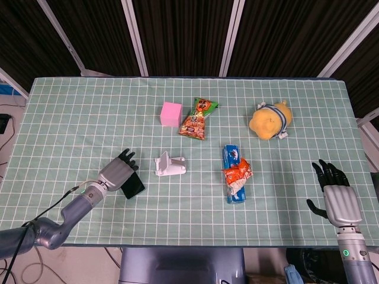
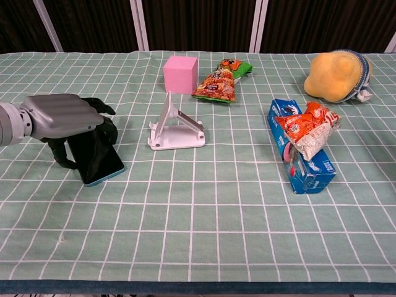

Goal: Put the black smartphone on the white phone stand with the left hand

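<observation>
The black smartphone [image 1: 134,187] [image 2: 99,159] lies on the green checked cloth at the left, its near end showing. My left hand [image 1: 118,172] [image 2: 65,117] covers its far end and grips it, thumb against the left edge and fingers curled over the right edge. The white phone stand [image 1: 170,165] [image 2: 177,129] stands about a hand's width to the right of the phone, with nothing on it. My right hand [image 1: 336,193] hovers at the table's near right edge, fingers spread and holding nothing; the chest view does not show it.
Behind the stand are a pink cube [image 1: 172,113] [image 2: 180,73] and an orange snack bag [image 1: 197,120] [image 2: 219,81]. A blue box with a red packet on it [image 1: 235,176] [image 2: 302,142] lies right of the stand. A yellow plush toy [image 1: 270,120] [image 2: 337,75] sits far right.
</observation>
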`<action>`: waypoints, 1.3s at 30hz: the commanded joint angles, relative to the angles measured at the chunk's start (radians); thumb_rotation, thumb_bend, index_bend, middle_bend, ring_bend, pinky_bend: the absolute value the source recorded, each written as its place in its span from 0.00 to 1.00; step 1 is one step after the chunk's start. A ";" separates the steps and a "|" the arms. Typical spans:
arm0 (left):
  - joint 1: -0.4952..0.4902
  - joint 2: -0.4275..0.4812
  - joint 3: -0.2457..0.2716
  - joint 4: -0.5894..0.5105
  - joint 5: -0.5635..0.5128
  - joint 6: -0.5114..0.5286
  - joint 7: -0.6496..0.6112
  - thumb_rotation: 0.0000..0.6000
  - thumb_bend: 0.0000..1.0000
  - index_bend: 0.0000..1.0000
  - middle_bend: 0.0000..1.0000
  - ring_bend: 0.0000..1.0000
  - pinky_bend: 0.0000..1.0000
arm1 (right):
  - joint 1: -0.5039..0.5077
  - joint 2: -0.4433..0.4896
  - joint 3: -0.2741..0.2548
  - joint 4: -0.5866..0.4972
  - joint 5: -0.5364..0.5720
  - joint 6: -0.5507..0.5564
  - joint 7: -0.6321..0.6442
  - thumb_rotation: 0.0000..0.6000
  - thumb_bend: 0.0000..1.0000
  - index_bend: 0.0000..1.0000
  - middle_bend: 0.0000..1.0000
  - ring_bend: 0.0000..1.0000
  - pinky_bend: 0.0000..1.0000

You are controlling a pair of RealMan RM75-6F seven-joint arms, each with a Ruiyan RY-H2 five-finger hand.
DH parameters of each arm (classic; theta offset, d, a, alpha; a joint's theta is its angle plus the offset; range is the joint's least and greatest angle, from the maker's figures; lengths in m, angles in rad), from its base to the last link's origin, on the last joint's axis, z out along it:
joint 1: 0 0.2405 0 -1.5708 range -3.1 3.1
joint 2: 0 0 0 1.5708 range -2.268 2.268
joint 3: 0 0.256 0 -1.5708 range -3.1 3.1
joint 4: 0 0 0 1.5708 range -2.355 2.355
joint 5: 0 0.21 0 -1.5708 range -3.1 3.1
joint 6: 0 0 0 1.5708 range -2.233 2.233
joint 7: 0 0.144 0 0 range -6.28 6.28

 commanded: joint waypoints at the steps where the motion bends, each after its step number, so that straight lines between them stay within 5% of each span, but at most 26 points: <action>1: 0.008 -0.003 0.001 0.008 0.026 0.017 -0.027 1.00 0.35 0.42 0.47 0.05 0.00 | 0.000 0.000 0.000 0.000 0.000 0.000 0.000 1.00 0.37 0.00 0.00 0.00 0.14; 10: 0.018 0.001 0.000 0.019 0.075 0.046 -0.070 1.00 0.48 0.55 0.59 0.10 0.00 | -0.001 -0.001 0.000 0.000 0.000 0.001 -0.001 1.00 0.37 0.00 0.00 0.00 0.14; 29: 0.024 0.061 -0.040 -0.044 0.097 0.101 -0.079 1.00 0.49 0.59 0.63 0.13 0.00 | -0.002 0.000 0.000 0.000 -0.001 0.002 0.001 1.00 0.37 0.00 0.00 0.00 0.14; 39: 0.054 0.055 -0.144 -0.137 -0.006 0.208 -0.109 1.00 0.49 0.60 0.64 0.14 0.00 | -0.002 0.000 0.000 0.002 -0.002 0.001 0.005 1.00 0.37 0.00 0.00 0.00 0.14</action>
